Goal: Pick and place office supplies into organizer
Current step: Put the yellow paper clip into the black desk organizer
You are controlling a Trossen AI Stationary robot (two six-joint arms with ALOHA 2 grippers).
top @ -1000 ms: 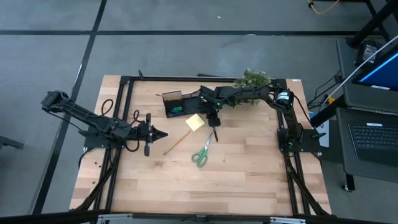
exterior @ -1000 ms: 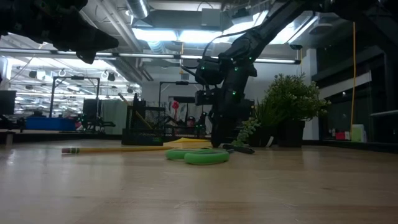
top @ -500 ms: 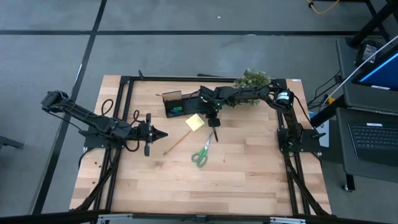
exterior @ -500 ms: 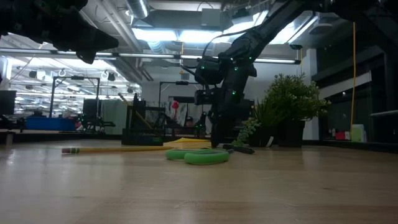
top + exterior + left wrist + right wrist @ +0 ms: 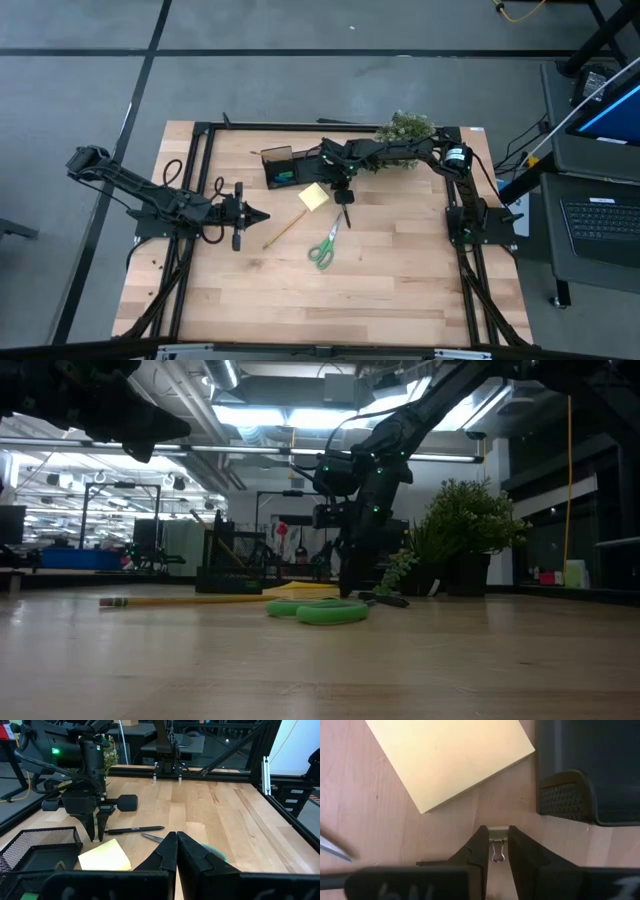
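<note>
Near the far middle of the wooden surface, the right gripper points down with its fingers drawn in on a small binder clip, the clip's metal body and wire loops showing between the two pads; the clip sits just beside one corner of the yellow sticky-note pad and close to the edge of the black mesh organizer; a green item lies inside the organizer; a black pen lies on the wood just beyond the right gripper, seen from the left wrist; the green-handled scissors lie nearer the front, with the wooden pencil slanting beside them; a bushy green plant stands at the far edge behind the right arm; over at the left side, the left gripper hangs with its fingers pressed fully together, holding nothing, well apart from the supplies.
</note>
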